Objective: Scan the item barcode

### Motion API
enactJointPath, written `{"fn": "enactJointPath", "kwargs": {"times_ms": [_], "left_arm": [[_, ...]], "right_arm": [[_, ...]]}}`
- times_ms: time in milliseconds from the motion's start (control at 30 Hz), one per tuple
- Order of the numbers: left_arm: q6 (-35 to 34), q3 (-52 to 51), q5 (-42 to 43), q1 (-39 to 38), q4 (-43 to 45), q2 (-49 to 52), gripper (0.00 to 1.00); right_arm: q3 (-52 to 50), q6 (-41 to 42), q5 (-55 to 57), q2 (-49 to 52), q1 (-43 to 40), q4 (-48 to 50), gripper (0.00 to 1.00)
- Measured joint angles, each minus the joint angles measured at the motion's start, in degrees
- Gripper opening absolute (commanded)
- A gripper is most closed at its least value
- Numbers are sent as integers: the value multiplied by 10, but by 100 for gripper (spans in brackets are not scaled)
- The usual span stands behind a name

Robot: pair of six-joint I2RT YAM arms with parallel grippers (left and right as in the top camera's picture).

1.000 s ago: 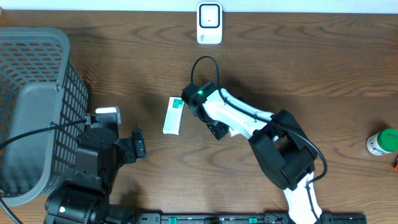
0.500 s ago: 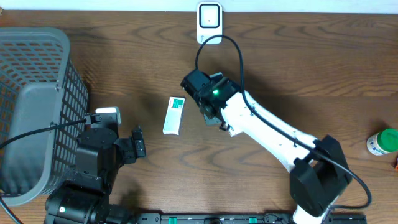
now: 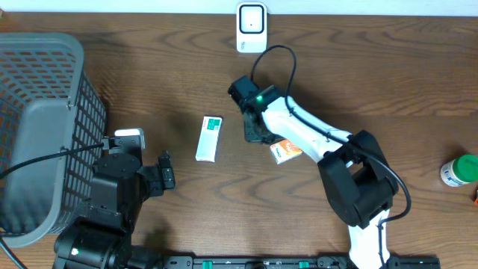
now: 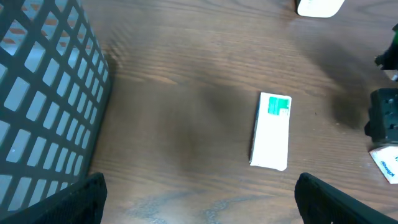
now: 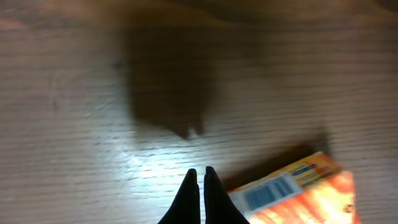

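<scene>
As we look down from overhead, the brown wooden table (image 3: pixel 388 82) fills the view, and the grey mesh basket (image 3: pixel 45 90) takes up its left end. The right arm (image 3: pixel 306 138) reaches in from the near edge toward the middle of the table, while the left arm sits low beside the basket.

We see the left gripper (image 4: pixel 200 183) spread wide with nothing between its fingers, facing a white box with a green end (image 3: pixel 209 138). That box lies flat with its long axis running near to far and its green end toward the scanner (image 3: pixel 252 28), which stands at the far edge.

The orange box (image 3: pixel 286 150) lies flat near the table's centre, just right of the white one and apart from it. Its long axis runs roughly left to right, slightly tilted. From the right wrist we see its blue barcode label (image 5: pixel 268 193) on a narrow side, at the end that points toward the right gripper (image 5: pixel 199 177). Those fingers are pressed together on nothing, their tips just beside the box's corner; we cannot tell whether they touch.

A green-capped bottle (image 3: pixel 459 170) stands at the far right.
</scene>
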Motion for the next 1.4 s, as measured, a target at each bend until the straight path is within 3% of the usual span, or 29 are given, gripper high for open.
{"fn": "enactJointPath", "kwargs": {"times_ms": [500, 767, 933, 1167, 1400], "left_arm": [[0, 0, 0, 0, 0, 0, 96], [0, 0, 0, 0, 0, 0, 96], [0, 0, 0, 0, 0, 0, 96], [0, 0, 0, 0, 0, 0, 96], [0, 0, 0, 0, 0, 0, 96]], "right_arm": [[0, -19, -35, 0, 20, -173, 1], [0, -32, 34, 0, 32, -275, 1], [0, -42, 29, 0, 32, -221, 2], [0, -49, -59, 0, 32, -38, 1], [1, -31, -80, 23, 32, -25, 1]]}}
